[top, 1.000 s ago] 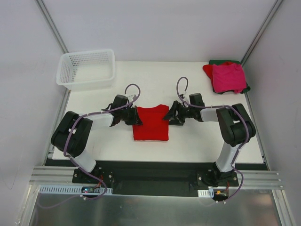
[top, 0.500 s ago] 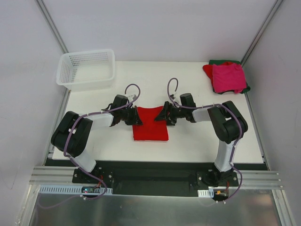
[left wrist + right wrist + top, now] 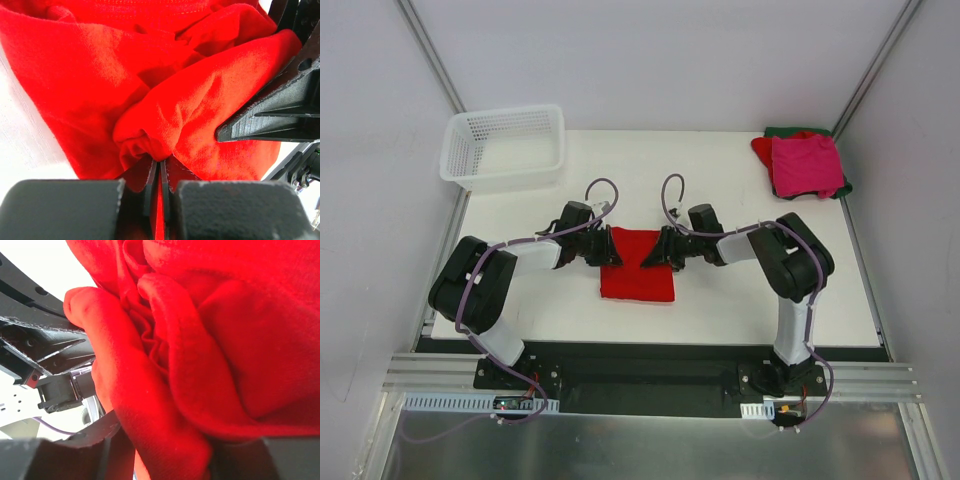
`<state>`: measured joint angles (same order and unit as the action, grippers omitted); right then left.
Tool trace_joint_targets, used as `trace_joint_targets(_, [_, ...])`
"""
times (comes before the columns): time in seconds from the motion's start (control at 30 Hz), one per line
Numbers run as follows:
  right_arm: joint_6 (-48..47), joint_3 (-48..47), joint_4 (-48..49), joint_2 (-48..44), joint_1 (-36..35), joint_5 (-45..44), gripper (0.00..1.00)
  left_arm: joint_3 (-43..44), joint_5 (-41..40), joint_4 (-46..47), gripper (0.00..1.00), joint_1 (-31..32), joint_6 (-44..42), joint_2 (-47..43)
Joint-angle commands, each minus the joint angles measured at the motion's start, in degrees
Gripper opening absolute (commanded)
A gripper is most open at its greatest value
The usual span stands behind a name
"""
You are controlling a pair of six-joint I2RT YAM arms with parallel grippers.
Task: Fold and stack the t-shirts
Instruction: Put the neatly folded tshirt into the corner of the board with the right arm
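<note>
A bright red t-shirt [image 3: 638,275] lies partly folded in the middle of the table. My left gripper [image 3: 610,250] is at its upper left edge, shut on a bunched fold of the cloth [image 3: 145,140]; the pinch shows in the left wrist view [image 3: 160,167]. My right gripper [image 3: 653,258] reaches in from the right over the shirt's upper right part. Thick red folds [image 3: 240,330] fill the gap between its jaws [image 3: 165,450], which press on them. A folded pile sits at the back right: a magenta-pink shirt [image 3: 805,165] on top, a red one [image 3: 761,150] and a dark green one [image 3: 790,131] beneath.
A white mesh basket [image 3: 455,160] stands at the back left corner of the white table [image 3: 740,300]. Both arms meet over the shirt, fingertips close together; a right finger [image 3: 280,115] shows in the left wrist view. Grey walls enclose the table.
My right gripper has moved left onto the shirt, pushing its right sleeve inward, and its jaws have narrowed onto the cloth. The left gripper has stayed put, still shut.
</note>
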<state>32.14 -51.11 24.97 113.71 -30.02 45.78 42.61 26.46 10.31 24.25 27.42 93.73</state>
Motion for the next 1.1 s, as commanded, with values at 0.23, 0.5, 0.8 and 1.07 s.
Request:
trace_joint_targets(0.23, [-2.2, 0.9, -4.8, 3.4, -2.0, -4.6, 0.63, 0.1, -0.2, -1.0, 0.0, -0.6, -1.0, 0.8])
trace_joint_targets(0.5, [-2.1, 0.0, -4.5, 4.1, -2.8, -4.1, 0.55, 0.0, -0.3, -0.9, 0.0, -0.6, -1.0, 0.7])
trace_joint_targets(0.8, [-2.2, -0.3, -4.1, 4.2, -3.3, -3.2, 0.01, 0.1, -0.2, -0.6, 0.0, -0.7, -0.8, 0.8])
trace_joint_targets(1.07, [-3.2, -0.1, -5.2, 2.1, -3.3, -3.7, 0.01, 1.8, 0.6, -2.7, 0.86, -0.7, 0.1, -10.4])
